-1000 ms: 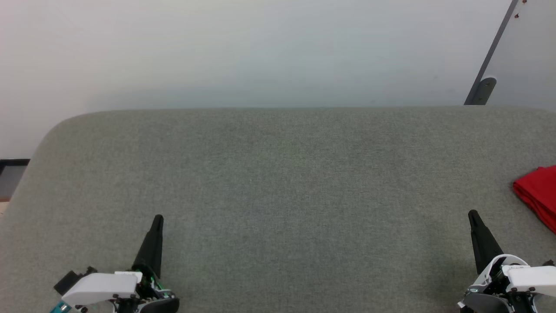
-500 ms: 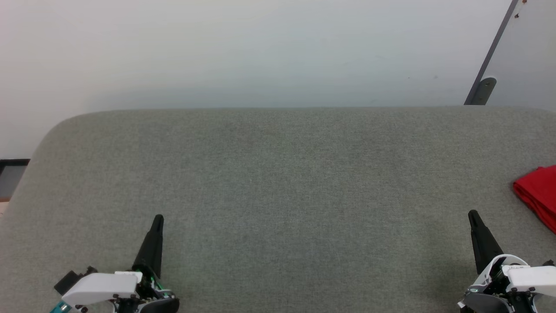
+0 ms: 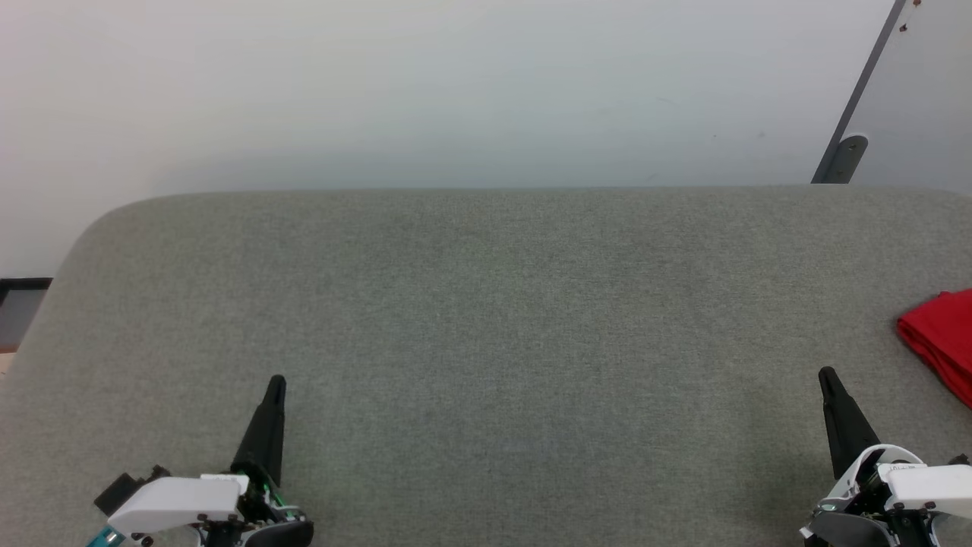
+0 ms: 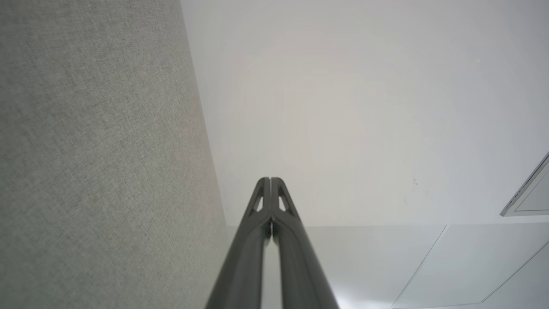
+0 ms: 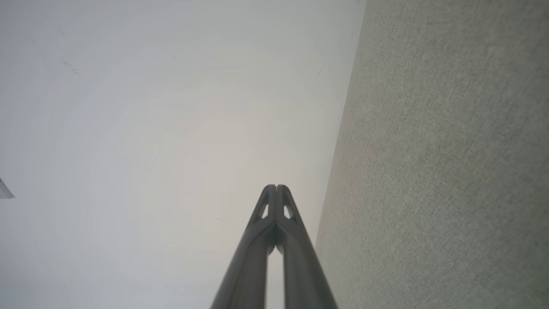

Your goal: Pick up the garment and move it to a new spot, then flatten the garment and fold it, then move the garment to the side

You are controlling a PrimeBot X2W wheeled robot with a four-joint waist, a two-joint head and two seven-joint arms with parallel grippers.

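Both pairs of jaws are pressed together with nothing between them. The left gripper (image 3: 276, 384) sits at the near left, its two dark fingers meeting in a single point that aims away from the robot. The right gripper (image 3: 827, 376) mirrors it at the near right, just as tightly closed and just as empty. In each wrist view the fingers run side by side and touch at the tip. The two grippers are well apart, held well above the grey surface (image 3: 486, 304). Neither touches it.

Out past the right gripper, further right and a little beyond its tip, the garment (image 3: 942, 338) lies on the surface. It is near that gripper but clear of it, and the picture's edge cuts it off. What shows is a plain red corner, compact, with edges stacked along its near side like layers of cloth.

To my eye the work looks all but finished. The garment appears folded and set off to the side, and neither arm is on it. Most of it is out of view, though, so I cannot vouch for the neatness of the fold. If the fold is sound, I see nothing left to do.
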